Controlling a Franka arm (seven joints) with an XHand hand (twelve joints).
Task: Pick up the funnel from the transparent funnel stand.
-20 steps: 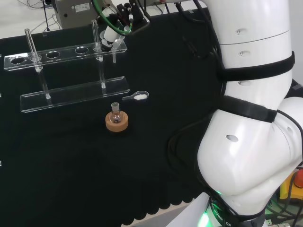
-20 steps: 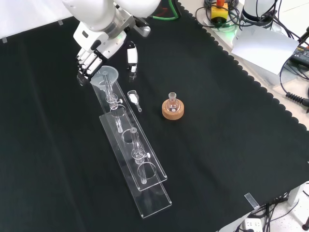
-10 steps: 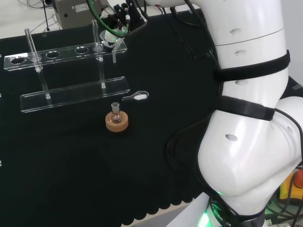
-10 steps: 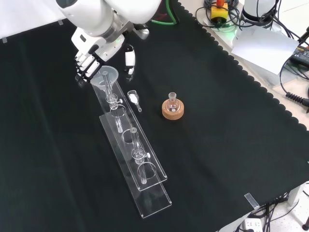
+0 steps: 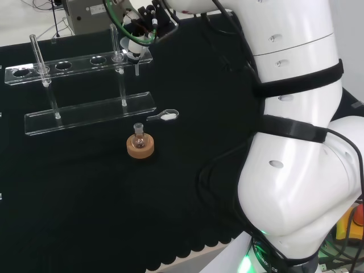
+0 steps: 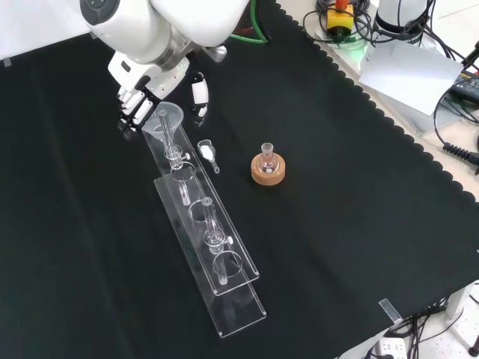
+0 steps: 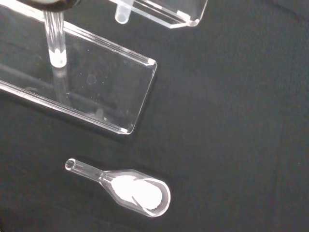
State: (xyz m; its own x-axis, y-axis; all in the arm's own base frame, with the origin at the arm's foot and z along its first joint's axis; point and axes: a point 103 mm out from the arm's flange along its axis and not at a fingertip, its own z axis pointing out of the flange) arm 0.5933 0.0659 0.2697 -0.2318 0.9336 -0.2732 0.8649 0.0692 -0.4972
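The clear funnel (image 6: 167, 117) sits in the end hole of the transparent funnel stand (image 6: 224, 258), its mouth up. In the head view the funnel (image 5: 135, 50) hangs at the right end of the stand's top shelf (image 5: 68, 71). The hand (image 6: 142, 96) hovers over that end; its fingers (image 6: 133, 108) are to the funnel's left and its thumb (image 6: 199, 93) to the right, relaxed and apart from the rim. The wrist view looks down on the funnel's stem tip (image 7: 122, 14) and the stand's base plate (image 7: 101, 92).
A small round flask on a cork ring (image 6: 268, 167) stands right of the stand in the front view. A clear scoop with white powder (image 6: 207, 152) lies between them, also close up as the scoop (image 7: 135, 191) in the wrist view. The arm's white links (image 5: 296, 142) rise at the right.
The hand and arm have drifted a little to the left in the front view, still astride the funnel. The funnel, stand, flask and scoop have not moved.
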